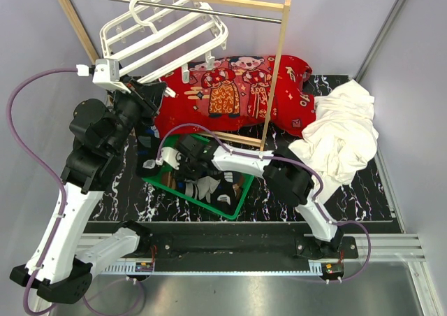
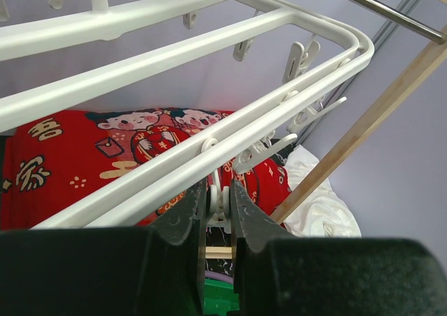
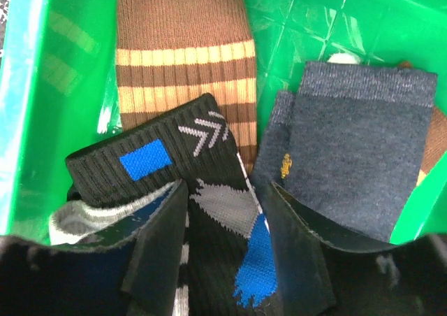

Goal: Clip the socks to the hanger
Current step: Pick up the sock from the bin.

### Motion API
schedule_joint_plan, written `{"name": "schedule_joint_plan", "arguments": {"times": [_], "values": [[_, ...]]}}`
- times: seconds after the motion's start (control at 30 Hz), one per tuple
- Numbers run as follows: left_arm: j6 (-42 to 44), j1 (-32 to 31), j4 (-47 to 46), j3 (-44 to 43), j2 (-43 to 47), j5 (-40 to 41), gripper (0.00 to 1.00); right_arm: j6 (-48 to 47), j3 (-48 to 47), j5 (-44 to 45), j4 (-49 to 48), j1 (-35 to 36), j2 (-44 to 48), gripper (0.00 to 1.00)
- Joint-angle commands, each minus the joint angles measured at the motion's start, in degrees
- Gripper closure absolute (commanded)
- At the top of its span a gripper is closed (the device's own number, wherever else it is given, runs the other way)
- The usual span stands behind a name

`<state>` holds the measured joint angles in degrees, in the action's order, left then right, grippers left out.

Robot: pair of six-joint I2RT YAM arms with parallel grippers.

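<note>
In the top view, the hanger [image 1: 160, 33] hangs from the rack [image 1: 272, 71] at 11 o'clock over the table. The left gripper [image 1: 148, 92] is raised to the hanger's near edge. The left wrist view shows its jaws clenched on one white clip [image 2: 218, 203] under the frame's near rail, with the pads pressing the clip from both sides. A black sock hangs from the hanger, below the left gripper. Parts of the frame are out of sight, so I cannot vouch for all of it. The red cloth [image 1: 237, 92] lies flat on the table at 12 o'clock, beneath the hanger.

The other socks [image 1: 206, 189] are heaped in the green bin [image 1: 234, 207] at about 7 o'clock from the table's middle. The right gripper [image 1: 159, 161] is down inside the bin. In the right wrist view its jaws stand apart, astride a black sock [image 3: 174, 148] with a blue patch, and they are not visibly closed on it. A brown sock [image 3: 185, 57] with tan stripes lies at 12 o'clock from that sock, and a grey sock [image 3: 356, 141] at 3 o'clock. The white cloth [image 1: 342, 134] is bunched at the table's 3 o'clock edge.

I judge the task to be under way. One clip is pinched and ready, and one sock is lined up for picking. Every sock in the bin has yet to be lifted, carried up and clipped.
</note>
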<state>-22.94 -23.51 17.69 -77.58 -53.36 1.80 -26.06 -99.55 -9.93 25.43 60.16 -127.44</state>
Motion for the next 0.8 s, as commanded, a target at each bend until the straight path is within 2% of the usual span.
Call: {"name": "schedule_joint_plan", "arguments": {"times": [0.0,0.1,0.13,0.2,0.23,0.3,0.5,0.77], "values": [[-0.26,0.3,-2.58,-2.31,0.19,-0.84,0.97,-1.53,-0.39,0.18,0.41,1.1,-1.23,0.45],[-0.35,0.3,-2.58,-2.31,0.19,-0.84,0.98,-1.62,0.14,1.31,0.58,1.1,-1.24,0.54],[-0.35,0.3,-2.49,-2.31,0.19,-0.84,0.97,-1.62,0.32,1.76,0.59,1.1,-0.97,0.62],[-0.44,0.22,-2.58,-2.31,0.19,-0.84,0.98,-1.62,0.76,2.9,0.67,1.1,0.52,0.72],[-0.35,0.3,-2.58,-2.31,0.19,-0.75,0.98,-1.71,1.19,3.08,0.67,1.1,1.22,0.85],[-0.35,0.3,-2.66,-2.4,0.19,-0.75,0.98,-1.62,1.81,3.95,0.67,1.1,3.68,1.0],[-0.53,0.3,-2.58,-3.01,0.28,-0.75,0.98,-0.83,4.8,5.63,-0.55,0.75,12.2,1.0],[-0.7,0.3,-2.58,-3.19,0.72,-0.48,0.98,2.86,11.65,7.12,-9.86,-0.92,24.16,1.0]]}}
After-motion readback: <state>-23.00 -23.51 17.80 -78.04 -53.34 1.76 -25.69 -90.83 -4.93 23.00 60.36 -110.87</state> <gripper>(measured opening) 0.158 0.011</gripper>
